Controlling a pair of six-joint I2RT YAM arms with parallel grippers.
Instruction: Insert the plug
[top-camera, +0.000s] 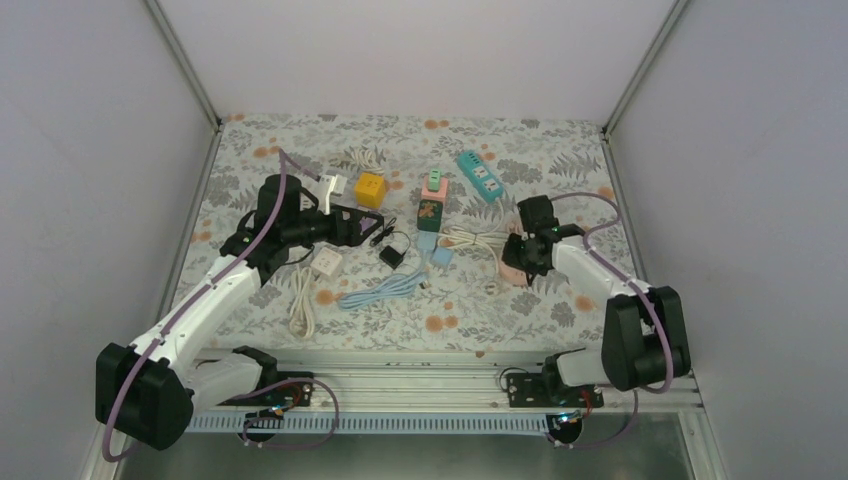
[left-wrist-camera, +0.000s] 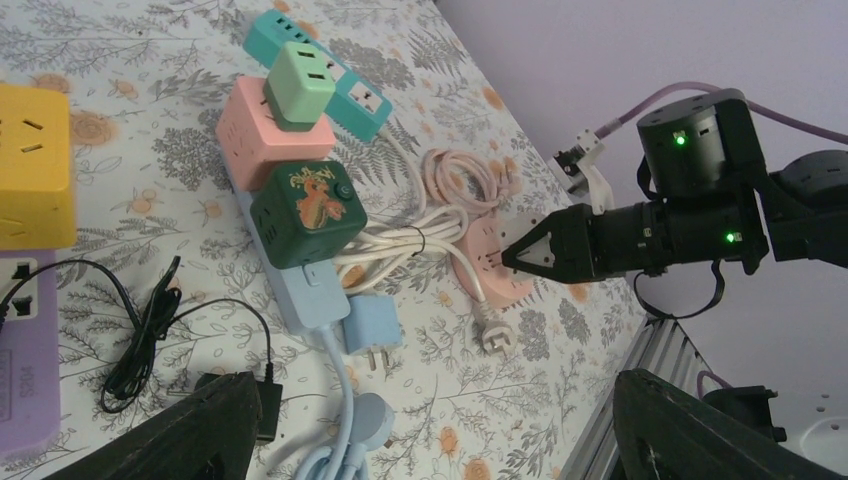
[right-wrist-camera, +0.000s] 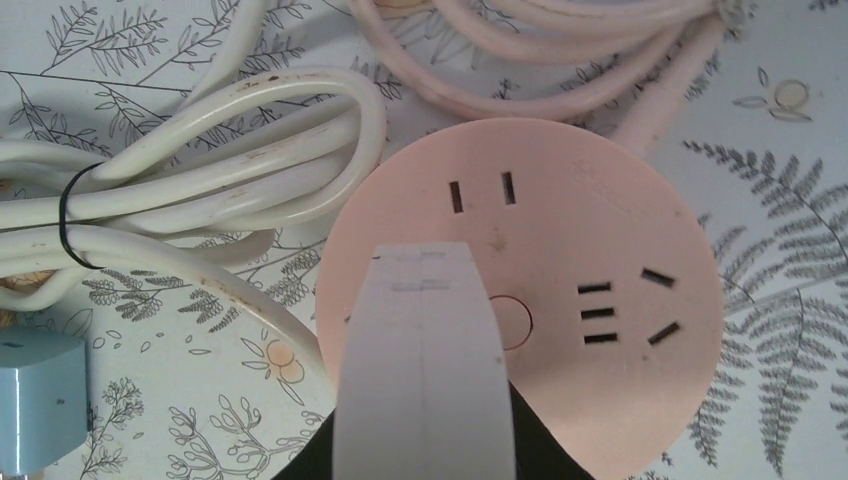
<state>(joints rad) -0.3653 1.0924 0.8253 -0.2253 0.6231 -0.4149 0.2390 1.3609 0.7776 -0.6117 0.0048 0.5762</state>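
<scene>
A round pink socket (right-wrist-camera: 560, 300) lies on the floral cloth right of centre, with its pink cable coiled behind it; it also shows in the top view (top-camera: 512, 268). My right gripper (right-wrist-camera: 425, 262) is nearly shut, and its tip rests on the socket's face. In the left wrist view the same tip (left-wrist-camera: 520, 256) touches the socket (left-wrist-camera: 485, 275). A white three-pin plug (left-wrist-camera: 497, 338) lies loose on the cloth beside the socket. My left gripper (left-wrist-camera: 440, 400) is wide open and empty, hovering near a black adapter (top-camera: 392, 257).
A yellow cube socket (top-camera: 371, 188), a teal power strip (top-camera: 480, 175) and a stack of pink and green cubes (top-camera: 433, 200) stand at the back. A blue adapter (left-wrist-camera: 372, 330), a light blue cable (top-camera: 380, 292), a white coiled cable (right-wrist-camera: 180, 180) and a white adapter (top-camera: 326, 262) lie mid-table.
</scene>
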